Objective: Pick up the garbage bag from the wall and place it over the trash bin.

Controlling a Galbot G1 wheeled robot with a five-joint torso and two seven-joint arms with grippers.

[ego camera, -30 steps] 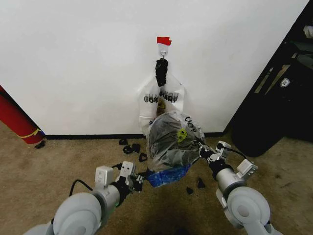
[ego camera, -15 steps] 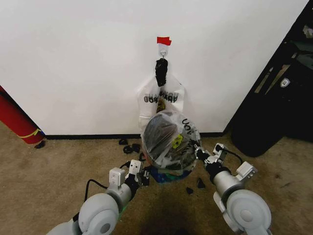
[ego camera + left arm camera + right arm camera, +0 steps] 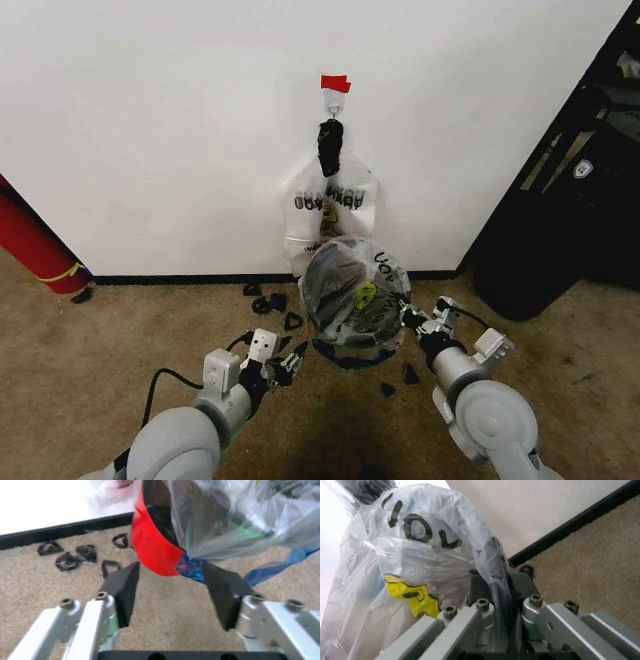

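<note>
A plain indoor test room: bare white wall with black baseboard, worn tan carpet, dark equipment cases far right.

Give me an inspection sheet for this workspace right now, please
Surface: tan carpet, worn.
Job's things: garbage bag draped over the tilted trash bin, red rim showing.
Clutter: black scraps on the carpet by the baseboard.
Grippers: left gripper open, just short of the bin's rim; right gripper shut on the bag's plastic.
Cables: black cable at the left arm.
Surroundings: white wall, hook with red tape, another printed bag hanging there.
</note>
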